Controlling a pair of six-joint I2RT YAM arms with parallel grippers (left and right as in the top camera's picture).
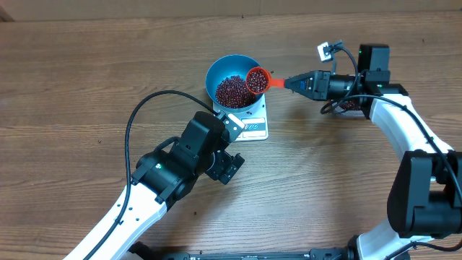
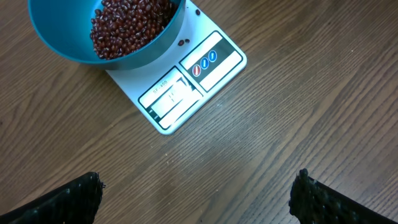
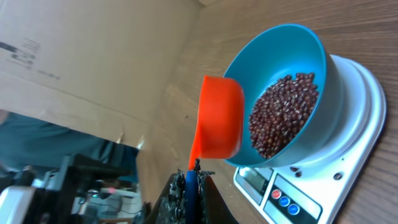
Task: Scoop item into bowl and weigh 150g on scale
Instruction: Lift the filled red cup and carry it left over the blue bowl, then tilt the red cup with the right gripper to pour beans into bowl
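Overhead: tabletop (image 1: 72,72) carries the scale (image 1: 254,128), with the blue bowl (image 1: 214,72) sitting on it so each addition gets weighed. Right tool (image 1: 292,83) is clamped on the orange scoop (image 1: 276,82) handle. The scoop is mouth up and loaded at the bowl's 2 o'clock rim, probably about to tip. Left tool (image 1: 229,166) parks at the scale's 7 o'clock, jaws wide apart, empty. Beans (image 1: 231,92) are heaped in the bowl, with a few strays on the scale.

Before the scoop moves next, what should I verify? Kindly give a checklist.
1. The blue bowl stands on the scale: ok.
2. The right claw is shut on the orange scoop: ok.
3. Scoop holds beans, over bowl rim: ok.
4. Scale display readable: cannot tell, digits faint.
5. Scale top free of stray beans: not ok, some lie beside bowl.
6. The left claw is open, apart from scale: ok.
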